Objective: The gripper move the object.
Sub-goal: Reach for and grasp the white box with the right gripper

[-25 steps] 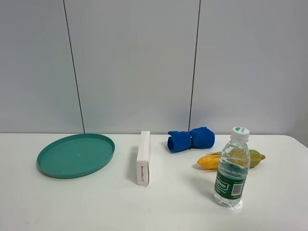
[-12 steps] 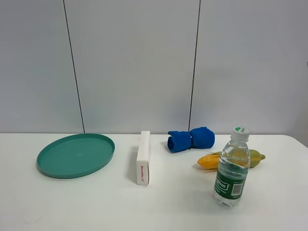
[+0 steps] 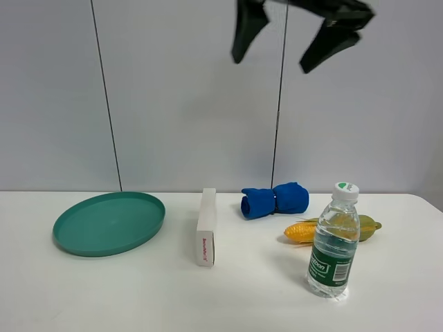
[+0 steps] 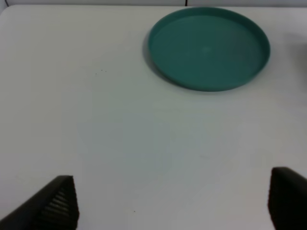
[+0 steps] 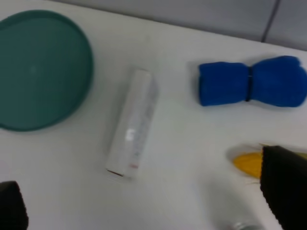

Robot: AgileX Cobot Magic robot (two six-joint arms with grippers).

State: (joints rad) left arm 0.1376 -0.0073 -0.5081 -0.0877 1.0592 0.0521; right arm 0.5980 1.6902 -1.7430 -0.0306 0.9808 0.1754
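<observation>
The white box stands on its long narrow edge at the middle of the table, red lettering on its near end. It also shows in the right wrist view. My right gripper hangs high above the table, over the box and the cloth, fingers spread wide and empty. In its wrist view, the right gripper has its black fingertips at the frame's edges. My left gripper is open and empty over bare table near the plate. It is out of the exterior view.
A green round plate lies left of the box, also in the left wrist view. A blue rolled cloth lies behind and to the right. A water bottle stands front right, a yellow corn cob behind it.
The right gripper has come into the exterior view at the top, open. Nothing on the table has moved.
</observation>
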